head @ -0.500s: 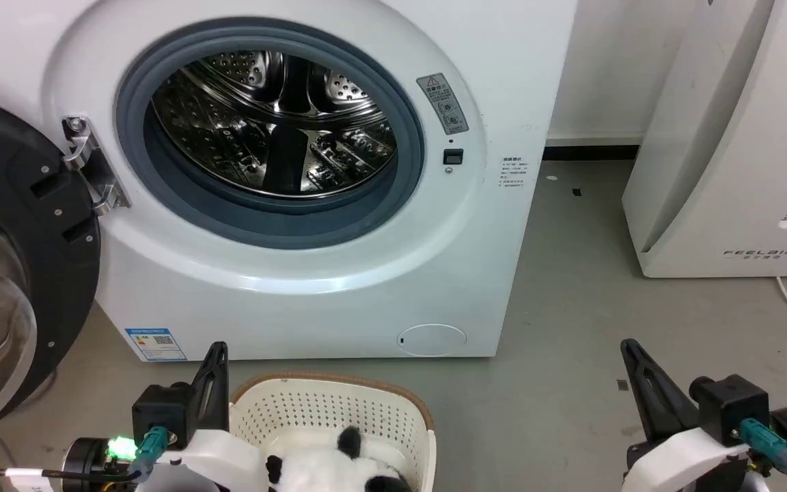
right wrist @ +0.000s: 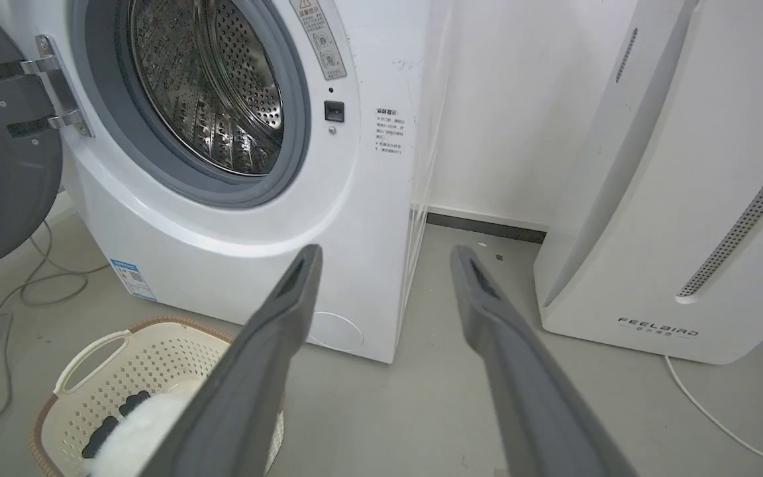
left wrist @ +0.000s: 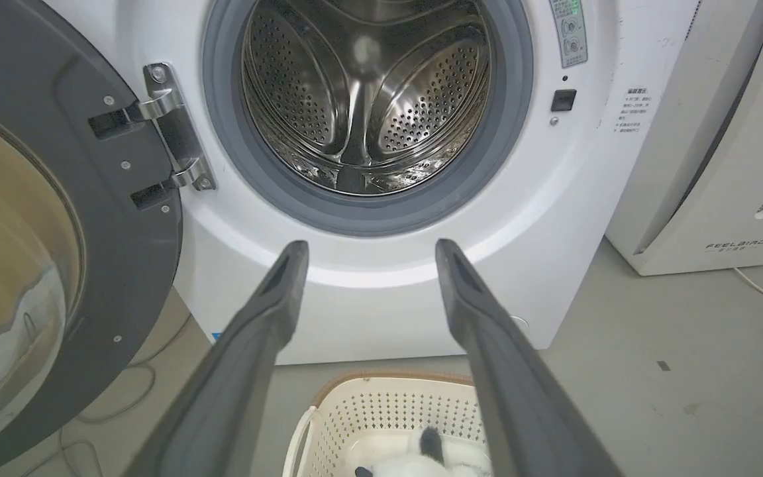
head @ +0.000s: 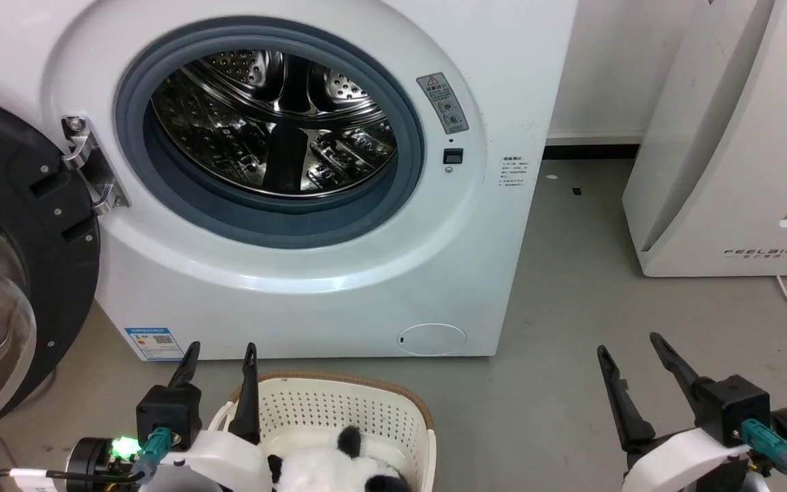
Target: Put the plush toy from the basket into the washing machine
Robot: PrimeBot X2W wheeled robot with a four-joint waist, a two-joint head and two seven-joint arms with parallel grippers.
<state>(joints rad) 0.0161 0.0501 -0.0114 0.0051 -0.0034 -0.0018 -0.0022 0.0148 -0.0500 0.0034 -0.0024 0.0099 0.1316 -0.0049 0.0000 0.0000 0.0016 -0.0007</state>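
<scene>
On the grey floor (head: 571,273) the basket (head: 366,384) sits just before the washer (head: 475,225), whose door (head: 24,225) hangs wide so the drum (head: 277,123) is ready, and the toy (head: 325,471) lies untouched in the basket. The left gripper (head: 223,345) hovers spread and empty at the basket's left rim, probably to reach the toy, while the right gripper (head: 628,342) waits, likewise spread, well apart over bare floor. 0.5 s ago both pairs of fingers were pressed together; now both are parted.
</scene>
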